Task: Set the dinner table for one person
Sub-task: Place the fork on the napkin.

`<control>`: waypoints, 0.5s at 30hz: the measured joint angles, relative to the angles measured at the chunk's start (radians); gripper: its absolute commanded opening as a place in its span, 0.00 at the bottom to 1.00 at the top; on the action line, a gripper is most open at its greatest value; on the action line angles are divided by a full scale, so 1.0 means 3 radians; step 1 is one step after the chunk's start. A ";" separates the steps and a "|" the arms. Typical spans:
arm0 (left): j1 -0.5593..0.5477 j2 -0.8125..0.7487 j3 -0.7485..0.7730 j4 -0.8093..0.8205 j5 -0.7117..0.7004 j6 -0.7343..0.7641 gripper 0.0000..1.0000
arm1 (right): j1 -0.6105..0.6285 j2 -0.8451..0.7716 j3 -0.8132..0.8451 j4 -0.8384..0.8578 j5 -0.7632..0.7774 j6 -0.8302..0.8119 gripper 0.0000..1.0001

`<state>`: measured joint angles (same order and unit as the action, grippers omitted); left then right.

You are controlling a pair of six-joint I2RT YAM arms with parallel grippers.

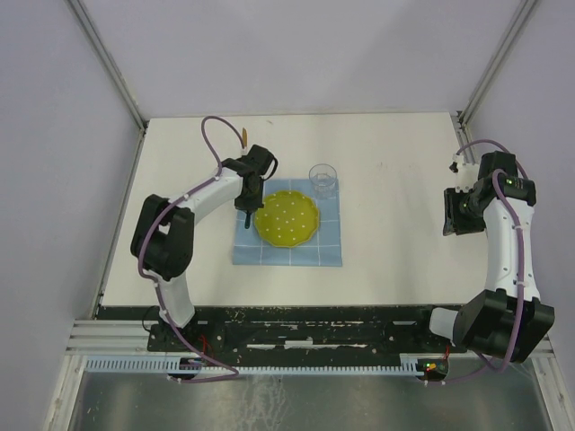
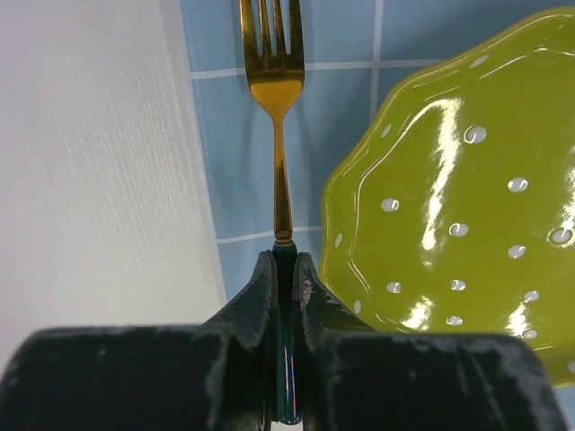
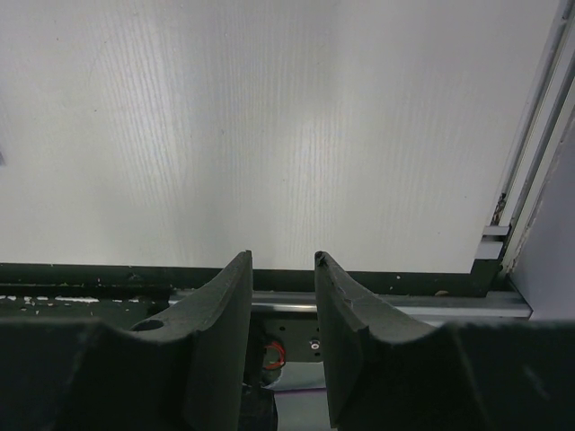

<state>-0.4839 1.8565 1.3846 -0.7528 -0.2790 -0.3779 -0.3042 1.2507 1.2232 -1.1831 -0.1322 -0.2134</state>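
Note:
My left gripper [image 2: 286, 256] is shut on the dark green handle of a gold fork [image 2: 277, 85]. The fork's tines point away over the left strip of a light-blue gridded cloth [image 2: 234, 135], just left of a yellow-green dotted plate [image 2: 467, 206]. From above, the left gripper [image 1: 248, 205] and the fork [image 1: 246, 218] sit at the cloth's [image 1: 310, 256] left edge beside the plate [image 1: 287, 218] on the dinner table [image 1: 395, 233]. A clear glass [image 1: 323, 178] stands at the cloth's far right corner. My right gripper [image 1: 449, 215] hangs open and empty at the right side, its jaws [image 3: 283, 260] over bare tabletop.
Grey walls and metal frame posts [image 1: 108, 63] enclose the table on three sides. A black rail [image 1: 296, 328] with the arm bases runs along the near edge. In the right wrist view the table's edge and frame [image 3: 512, 206] lie close on the right.

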 measured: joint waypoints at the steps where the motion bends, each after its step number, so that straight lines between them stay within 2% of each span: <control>1: 0.0000 0.0000 0.0000 0.0000 -0.0003 0.0000 0.03 | 0.0000 -0.0003 0.0000 0.0001 0.0001 0.0000 0.42; 15: 0.0000 0.0053 -0.0093 0.0060 -0.0013 -0.0048 0.03 | 0.0000 -0.0004 0.0000 -0.0001 0.0008 -0.0001 0.42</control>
<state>-0.4839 1.8725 1.3567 -0.7349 -0.2829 -0.3923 -0.3042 1.2495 1.2232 -1.1835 -0.1299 -0.2138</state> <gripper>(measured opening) 0.064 0.420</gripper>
